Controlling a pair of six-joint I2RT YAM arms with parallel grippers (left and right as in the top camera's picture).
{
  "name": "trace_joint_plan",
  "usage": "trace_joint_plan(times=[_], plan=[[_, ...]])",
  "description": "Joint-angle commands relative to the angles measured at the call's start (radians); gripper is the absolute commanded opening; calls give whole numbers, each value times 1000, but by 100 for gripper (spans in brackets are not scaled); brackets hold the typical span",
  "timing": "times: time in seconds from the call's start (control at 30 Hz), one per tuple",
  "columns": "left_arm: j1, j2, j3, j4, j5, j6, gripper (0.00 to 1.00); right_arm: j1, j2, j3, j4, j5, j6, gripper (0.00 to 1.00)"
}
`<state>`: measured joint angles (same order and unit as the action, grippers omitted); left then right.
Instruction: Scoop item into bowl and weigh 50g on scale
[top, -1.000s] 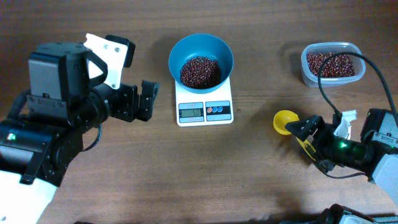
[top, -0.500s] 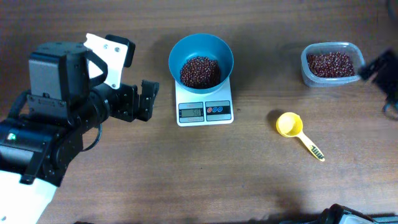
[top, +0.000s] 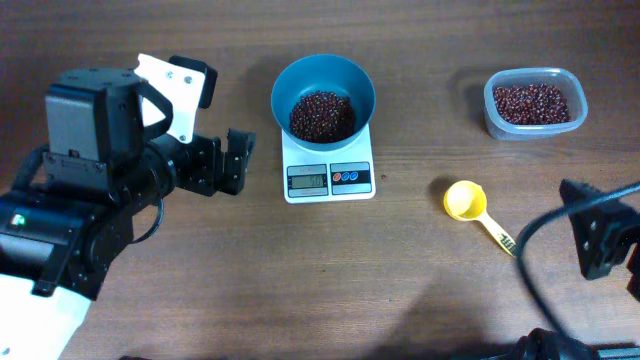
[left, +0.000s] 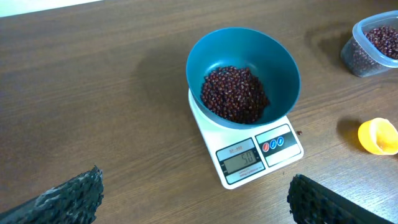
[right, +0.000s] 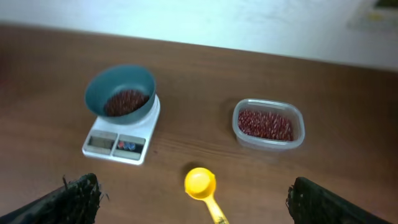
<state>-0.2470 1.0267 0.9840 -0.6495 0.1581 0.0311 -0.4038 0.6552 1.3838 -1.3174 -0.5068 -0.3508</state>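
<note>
The teal-blue bowl (top: 358, 83) stands on the white scale (top: 329, 178) and holds a heap of reddish-brown beans (top: 321, 115). In the left wrist view the scale's display (left: 242, 158) reads 50, under the bowl (left: 283, 62) and its beans (left: 236, 93). My left gripper (top: 238, 160) is open and empty, just left of the scale. My right gripper (top: 597, 235) is open and empty at the right edge, apart from the yellow scoop (top: 466, 200). In the right wrist view the bowl (right: 109, 81) and the scale (right: 118, 143) are at the far left.
A clear plastic tub (top: 533, 103) of more beans stands at the back right, also in the right wrist view (right: 268, 124). The empty yellow scoop lies flat on the wood right of the scale, handle toward the front right (right: 201, 185). A black cable loops by the right arm.
My right gripper, which was at the scoop's handle, has left the scoop lying on the table, swung away to the far right and come back lower right. The left arm has not moved.
</note>
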Motion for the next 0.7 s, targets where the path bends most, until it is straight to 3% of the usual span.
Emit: trace_joint_plan(times=[0.0,0.07,0.13,0.17,0.23,0.37,0.53,0.67], plan=[[4,0,5,2,10,15,99,5,-13,-2,-81,-24,-143,99],[4,0,5,1,10,15,99,5,-20,-2,-116,-43,-114,99],[4,0,5,2,10,15,99,5,-20,-2,-156,-42,159,99],[4,0,5,2,10,15,99,5,-20,-2,-196,-43,194,99],[4,0,5,2,10,15,99,5,-20,-2,-381,-19,203,99],[4,0,5,2,10,15,99,21,-21,-6,-381,134,203,99],[4,0,5,2,10,15,99,388,-21,-6,-381,224,203,99],[4,0,5,2,10,15,99,531,-21,-6,-381,319,290,99]])
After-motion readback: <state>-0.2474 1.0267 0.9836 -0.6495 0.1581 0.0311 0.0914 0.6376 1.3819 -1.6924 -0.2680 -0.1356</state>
